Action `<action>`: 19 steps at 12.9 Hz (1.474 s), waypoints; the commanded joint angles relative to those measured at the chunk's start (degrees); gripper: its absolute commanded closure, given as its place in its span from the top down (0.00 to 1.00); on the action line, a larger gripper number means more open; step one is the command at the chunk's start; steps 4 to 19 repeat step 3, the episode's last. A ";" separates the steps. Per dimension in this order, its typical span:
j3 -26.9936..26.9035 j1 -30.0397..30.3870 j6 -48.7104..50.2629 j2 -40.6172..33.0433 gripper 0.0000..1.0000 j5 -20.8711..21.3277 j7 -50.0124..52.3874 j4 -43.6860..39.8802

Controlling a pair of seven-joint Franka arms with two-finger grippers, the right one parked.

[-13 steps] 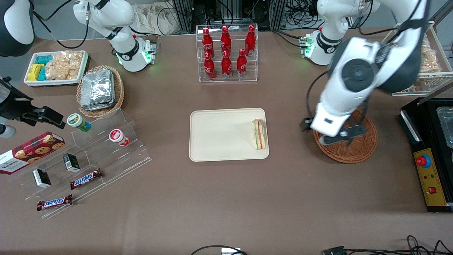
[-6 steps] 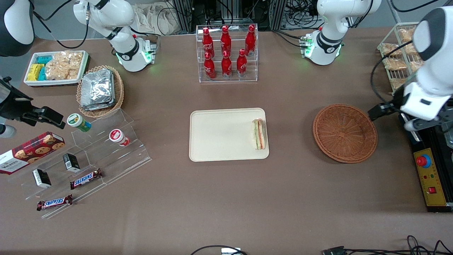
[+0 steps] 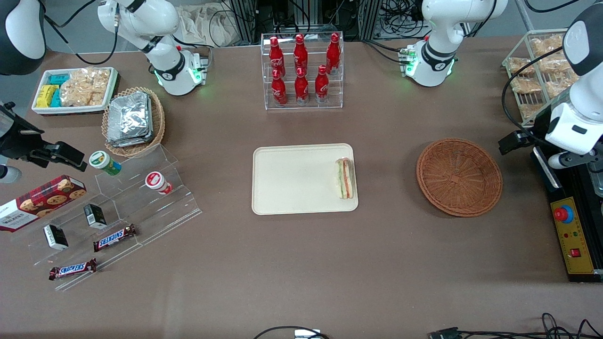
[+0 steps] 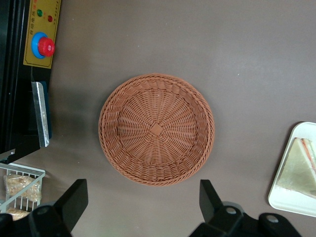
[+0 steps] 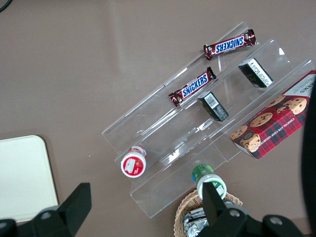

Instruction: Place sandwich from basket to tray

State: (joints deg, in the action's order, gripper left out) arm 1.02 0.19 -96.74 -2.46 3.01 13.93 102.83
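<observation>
Presently the sandwich [image 3: 345,178] lies on the tray [image 3: 292,181] at its basket-side edge, long axis running near-to-far, well apart from the wide-open, empty gripper [image 3: 534,153] raised past the emptied basket [image 3: 459,176].

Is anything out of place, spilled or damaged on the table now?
Nothing stands out. The sandwich lies flat on the tray, the basket sits empty and upright, and the open gripper hovers beside it.

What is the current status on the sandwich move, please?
Gripper open, empty, up above the table toward the working arm's end. Sandwich on the tray, at its edge nearest the basket. Basket empty. Nothing in the way.
</observation>
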 commanded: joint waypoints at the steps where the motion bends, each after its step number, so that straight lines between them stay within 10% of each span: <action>1: -0.05 -0.11 2.00 0.61 1.00 -0.46 -0.65 -2.81; 19: -0.05 -0.02 1.56 0.52 1.00 -0.98 -1.35 -2.90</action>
